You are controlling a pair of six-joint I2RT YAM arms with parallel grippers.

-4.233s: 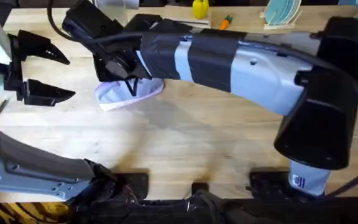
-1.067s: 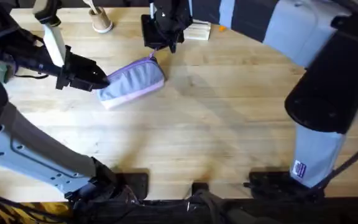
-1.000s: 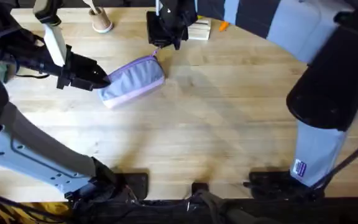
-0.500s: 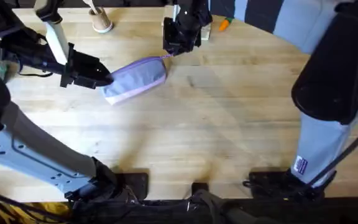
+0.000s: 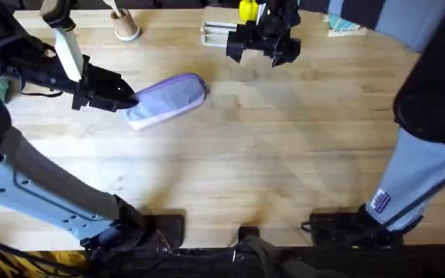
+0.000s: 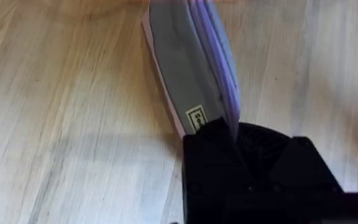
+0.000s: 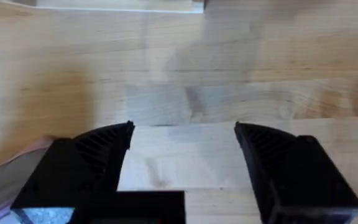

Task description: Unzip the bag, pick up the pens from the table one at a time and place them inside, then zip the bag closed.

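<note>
The lavender bag (image 5: 168, 96) lies on the table (image 5: 253, 162) at the back left, slanting up to the right. No gap shows along its zipper (image 6: 219, 68). My left gripper (image 5: 123, 99) is shut on the bag's left end; in the left wrist view the bag (image 6: 185, 74) runs away from between the black fingers (image 6: 247, 162). My right gripper (image 5: 262, 48) hovers open to the right of the bag, apart from it, with bare wood between its fingers (image 7: 278, 162). A corner of the bag (image 7: 5, 180) shows beside them. The pens are out of view.
A whitish flat stack (image 5: 222, 32) and a yellow object (image 5: 247, 10) sit at the back edge next to the right gripper. A wooden cup (image 5: 127, 28) stands behind the bag. The right arm's upper part (image 5: 431, 116) looms along the right side.
The right gripper has let go of the bag's right end, opened, and moved right and toward the back. The bag stays pinched by the left gripper.
</note>
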